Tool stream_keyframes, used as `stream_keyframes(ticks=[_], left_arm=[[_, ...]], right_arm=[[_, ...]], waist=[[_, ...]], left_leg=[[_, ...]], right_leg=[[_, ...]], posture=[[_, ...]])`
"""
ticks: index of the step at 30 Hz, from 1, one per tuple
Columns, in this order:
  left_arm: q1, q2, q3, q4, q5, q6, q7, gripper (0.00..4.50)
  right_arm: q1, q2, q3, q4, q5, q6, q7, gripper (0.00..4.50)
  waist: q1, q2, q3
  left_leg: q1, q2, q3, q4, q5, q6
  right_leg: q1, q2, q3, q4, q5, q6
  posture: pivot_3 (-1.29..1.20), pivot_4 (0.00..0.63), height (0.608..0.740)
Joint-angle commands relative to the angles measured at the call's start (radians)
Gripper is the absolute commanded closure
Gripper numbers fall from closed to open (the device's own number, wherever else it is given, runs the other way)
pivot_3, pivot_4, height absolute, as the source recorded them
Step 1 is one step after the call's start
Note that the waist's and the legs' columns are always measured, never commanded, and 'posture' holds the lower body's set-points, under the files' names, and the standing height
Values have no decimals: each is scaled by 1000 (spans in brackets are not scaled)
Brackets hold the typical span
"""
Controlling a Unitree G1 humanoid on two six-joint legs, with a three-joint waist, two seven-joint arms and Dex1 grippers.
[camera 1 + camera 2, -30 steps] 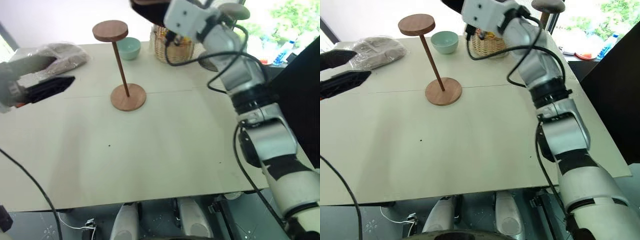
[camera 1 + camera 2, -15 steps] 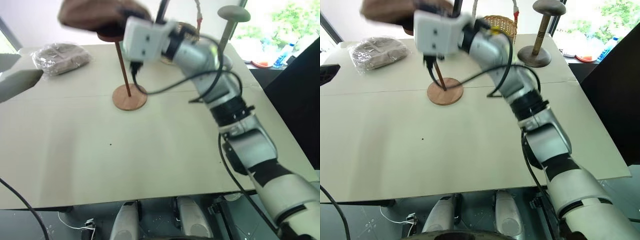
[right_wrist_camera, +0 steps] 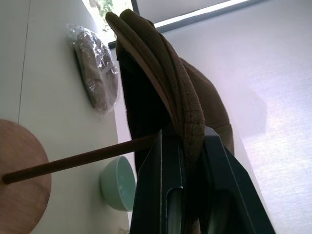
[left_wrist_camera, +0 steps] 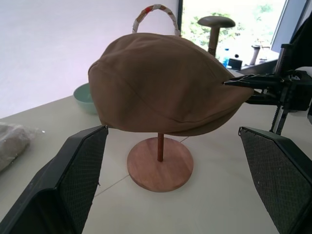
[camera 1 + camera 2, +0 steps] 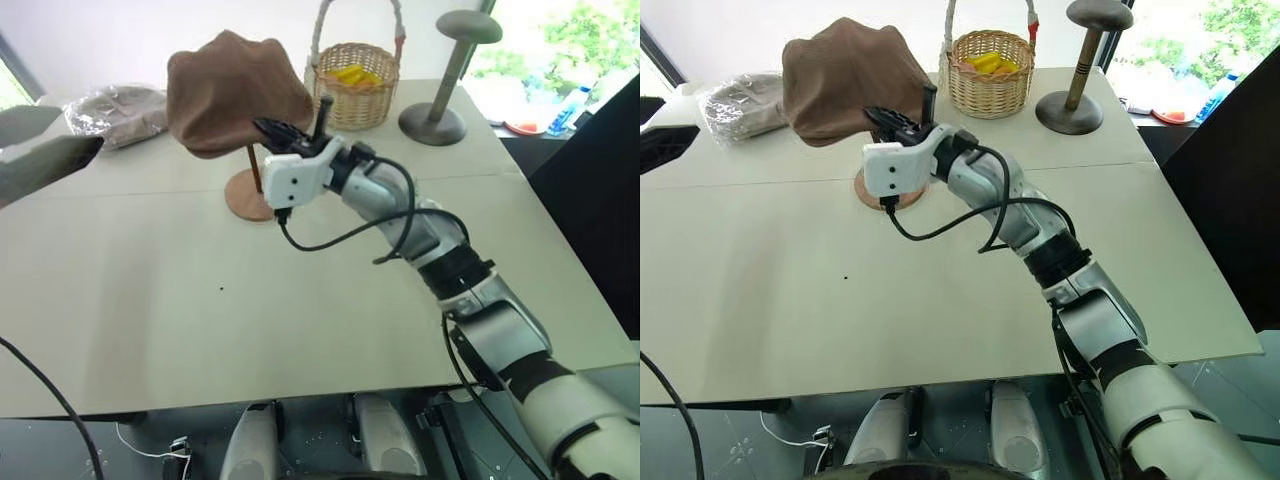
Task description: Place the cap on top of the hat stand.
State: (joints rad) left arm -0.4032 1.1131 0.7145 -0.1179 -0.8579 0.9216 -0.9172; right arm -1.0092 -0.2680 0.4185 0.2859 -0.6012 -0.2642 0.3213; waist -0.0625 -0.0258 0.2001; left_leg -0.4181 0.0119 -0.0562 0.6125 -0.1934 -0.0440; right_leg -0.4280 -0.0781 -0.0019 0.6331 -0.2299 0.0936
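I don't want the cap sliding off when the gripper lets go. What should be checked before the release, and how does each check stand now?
1. Cap over the hat stand: ok, it sits above the rod and base.
2. Cap resting on the stand's top disc: cannot tell, the cap hides the disc.
3. Right gripper shut on the cap's edge: ok, edge pinched between its fingers.
4. Left gripper out of the way: ok, open, apart from the cap.
5. Wicker basket and grey stand apart from the cap: ok.
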Motion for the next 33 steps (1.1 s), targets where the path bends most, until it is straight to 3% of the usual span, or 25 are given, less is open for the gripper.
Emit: stream_keyframes(ticks=[1,6,12,18,19,22,25,28,33], left_arm=[[-30,34,-18,12,6,-37,-15,0],[-57,42,-81,18,10,-63,-42,0],[-90,43,-161,-9,20,-89,-62,0],[-165,50,-296,-103,94,-187,-75,0],[-171,49,-314,-120,112,-209,-72,0],[-183,44,-377,-164,200,-297,-55,0],[-179,44,-447,-205,322,-405,-35,0],[-185,35,-525,-254,457,-502,10,0],[-192,-4,-629,-304,635,-599,89,0]], right_arm=[[5,7,-46,-86,54,31,25,3268],[4,-13,-59,-131,96,30,79,714],[53,-92,-122,-231,246,32,213,714],[150,-384,-270,-394,633,58,585,714],[161,-433,-305,-413,709,117,643,714],[157,-553,-396,-447,932,424,767,21],[110,-648,-458,-456,1145,768,832,21],[-9,-670,-519,-386,1329,1118,786,21],[-104,-715,-576,-336,1513,1407,824,21]], waist=[[-1,0,0],[-2,0,0],[7,0,0],[37,0,0],[39,0,0],[40,1,1],[42,1,1],[39,3,2],[51,3,2]], left_leg=[[0,0,0,0,0,0],[0,0,0,0,0,0],[0,0,0,0,0,0],[-1,0,1,1,0,0],[-1,0,2,2,0,0],[1,1,3,2,0,0],[3,2,4,1,0,0],[3,3,5,1,0,0],[2,3,7,1,0,0]], right_leg=[[0,0,0,0,0,0],[0,0,0,0,0,0],[0,0,0,0,0,0],[2,0,0,-2,0,-1],[2,0,0,-3,-1,-2],[2,0,1,-2,-2,-4],[2,0,1,-1,-2,-5],[2,1,2,-1,-2,-6],[1,0,3,-3,-2,-6]], posture=[[0,150,740],[0,150,740],[0,150,740],[0,150,740],[0,150,740],[0,150,740],[0,150,740],[0,150,740],[0,150,740]])
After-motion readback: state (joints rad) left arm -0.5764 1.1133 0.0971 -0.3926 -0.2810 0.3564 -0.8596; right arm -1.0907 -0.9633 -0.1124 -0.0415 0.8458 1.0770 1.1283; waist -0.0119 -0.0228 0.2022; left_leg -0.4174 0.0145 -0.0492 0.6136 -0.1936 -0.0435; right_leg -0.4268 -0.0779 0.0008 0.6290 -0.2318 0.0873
